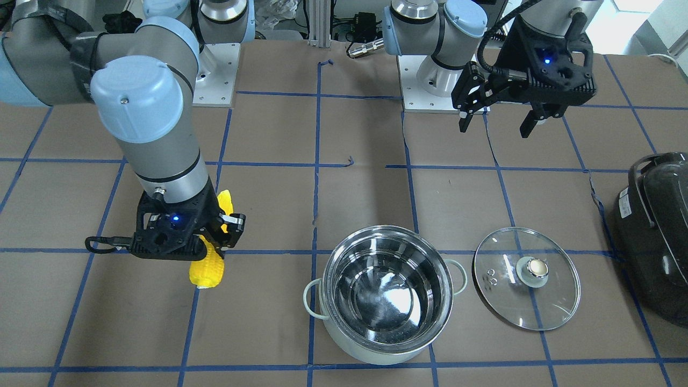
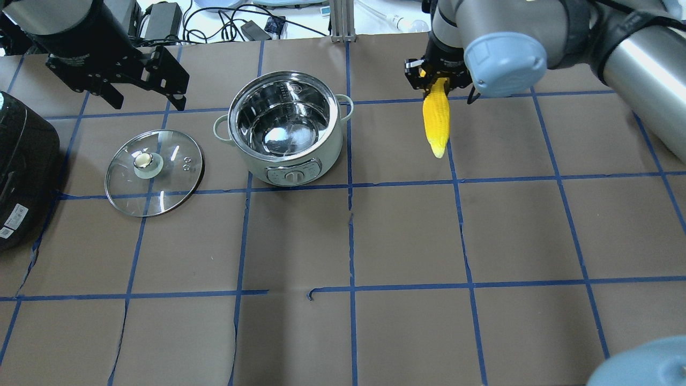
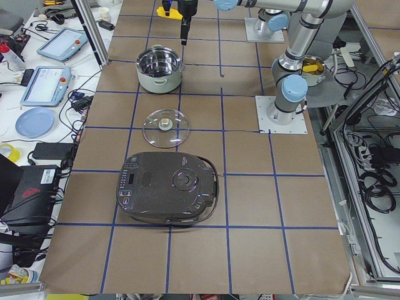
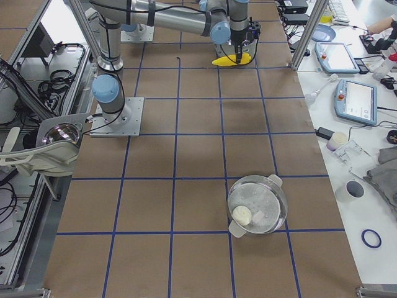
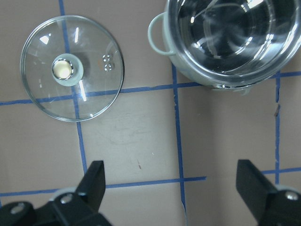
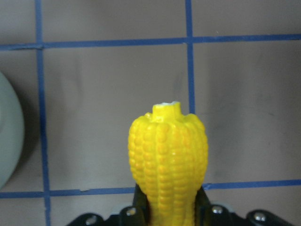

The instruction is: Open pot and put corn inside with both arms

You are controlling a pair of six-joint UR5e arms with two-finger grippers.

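Observation:
The pot (image 2: 289, 161) stands open, its shiny inside empty; it also shows in the front view (image 1: 371, 352) and the left wrist view (image 5: 225, 42). Its glass lid (image 2: 154, 172) lies flat on the table beside it, knob up (image 1: 527, 278) (image 5: 72, 74). My left gripper (image 2: 147, 102) is open and empty, up above the table just beyond the lid (image 1: 494, 130). My right gripper (image 2: 437, 80) is shut on the yellow corn (image 2: 436, 120), gripping it around its middle; the cob sticks out lengthwise (image 1: 209, 269) (image 6: 168, 155), about one grid square to the side of the pot.
A dark grey-black rounded appliance (image 2: 21, 171) sits at the table's left end, close to the lid (image 1: 656, 236) (image 3: 169, 187). Brown paper with a blue tape grid covers the table. The arm bases stand on white plates at the robot's side.

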